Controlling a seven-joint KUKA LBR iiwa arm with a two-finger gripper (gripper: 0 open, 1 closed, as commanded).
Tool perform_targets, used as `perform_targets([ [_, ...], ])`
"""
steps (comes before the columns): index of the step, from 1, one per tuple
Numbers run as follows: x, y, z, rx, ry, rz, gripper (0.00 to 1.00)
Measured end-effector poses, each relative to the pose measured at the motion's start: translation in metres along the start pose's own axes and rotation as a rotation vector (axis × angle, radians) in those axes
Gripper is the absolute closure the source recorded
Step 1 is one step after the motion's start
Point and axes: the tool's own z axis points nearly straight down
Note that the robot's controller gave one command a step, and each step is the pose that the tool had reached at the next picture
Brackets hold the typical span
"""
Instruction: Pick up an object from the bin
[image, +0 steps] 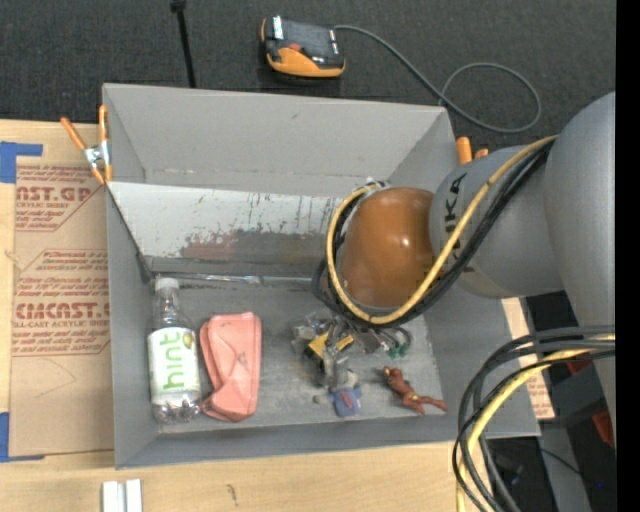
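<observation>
While our arm (520, 220) is leaning in from the right, its orange cover (385, 245) is hanging over the right half of the bin (270, 150) and hiding much of what lies beneath it. Our gripper (334, 358) is sitting low over a small heap (322, 332) of odds and ends near the middle of the floor, right at a yellow and black piece (325, 346). We cannot tell whether the gripper is wide, narrow or holding anything, because the clutter and the cover are getting in the way. A small blue piece (347, 402) is lying just beside the gripper toward the near wall. A green bit (399, 347) is peeking out just right of the heap, and a reddish-brown toy figure (408, 390) is lying near the right wall, apart from the heap. Well to the left, a pink pouch (232, 365) is lying flat just beside a clear bottle (172, 365) with a green and white label, which is resting along the left wall.
</observation>
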Motion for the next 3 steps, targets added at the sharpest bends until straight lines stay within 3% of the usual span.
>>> perform_targets([
  [1, -0.018, -0.014, -0.052, -0.003, 0.006, -0.002, 1.00],
  [2, -0.010, -0.045, -0.080, 0.001, -0.001, -0.013, 1.00],
  [3, 0.000, -0.042, -0.141, -0.002, 0.006, 0.003, 1.00],
])
